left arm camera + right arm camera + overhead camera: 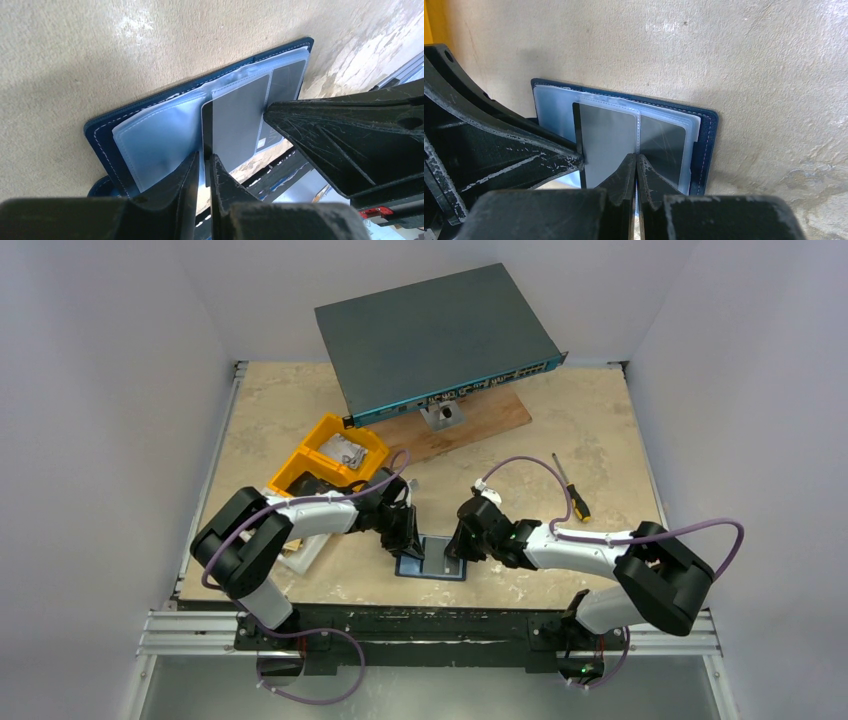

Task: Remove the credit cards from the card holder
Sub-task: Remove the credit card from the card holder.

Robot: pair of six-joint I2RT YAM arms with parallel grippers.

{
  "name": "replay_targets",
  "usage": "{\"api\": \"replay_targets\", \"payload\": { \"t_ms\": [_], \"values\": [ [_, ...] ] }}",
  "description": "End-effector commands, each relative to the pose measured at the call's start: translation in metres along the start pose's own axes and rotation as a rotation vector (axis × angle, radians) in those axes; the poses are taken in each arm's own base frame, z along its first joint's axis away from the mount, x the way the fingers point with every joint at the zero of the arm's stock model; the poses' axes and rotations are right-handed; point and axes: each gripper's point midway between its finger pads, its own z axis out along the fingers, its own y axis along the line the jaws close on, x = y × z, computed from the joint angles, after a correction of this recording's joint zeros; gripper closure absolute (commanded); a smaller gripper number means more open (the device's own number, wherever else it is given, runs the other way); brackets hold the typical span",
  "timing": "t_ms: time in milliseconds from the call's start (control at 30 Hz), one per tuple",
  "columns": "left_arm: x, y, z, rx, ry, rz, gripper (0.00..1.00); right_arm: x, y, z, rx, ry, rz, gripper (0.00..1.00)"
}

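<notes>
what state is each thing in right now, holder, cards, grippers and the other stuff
card holder: open, flat on the table
grey card: partly out of its sleeve, pinched at one edge
second card: inside its sleeve
left gripper: shut on the grey card
right gripper: shut, tips on the sleeves
network switch: tilted, over the wooden board
screwdriver: lying flat, untouched

The left arm [300, 512] and right arm [575, 550] had white link shells between bulky black joint housings, each with a looping lilac cable [530, 459]. The fingers [175, 195] were black, wedge-shaped and scratched pale. In the right wrist view, the one at ten o'clock bore a small round hole [446, 56].
</notes>
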Motion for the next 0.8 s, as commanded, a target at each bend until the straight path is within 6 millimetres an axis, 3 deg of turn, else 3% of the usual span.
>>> {"api": "replay_targets", "payload": {
  "t_ms": [0, 167, 333, 767],
  "values": [
    [-0.007, 0.006, 0.004, -0.019, -0.029, 0.0, 0.9, 0.017, -0.044, 0.005, 0.147, 0.038, -0.035, 1.0],
    [-0.006, 0.003, 0.005, 0.013, -0.03, -0.017, 1.0, 0.018, -0.045, 0.005, 0.147, 0.042, -0.035, 1.0],
    [-0.007, 0.003, 0.001, 0.023, -0.041, -0.029, 1.0, 0.019, -0.047, 0.005, 0.151, 0.043, -0.034, 1.0],
    [-0.012, 0.026, -0.016, -0.062, -0.078, -0.023, 1.0, 0.022, -0.053, 0.006, 0.166, 0.048, -0.034, 1.0]
  ]
}}
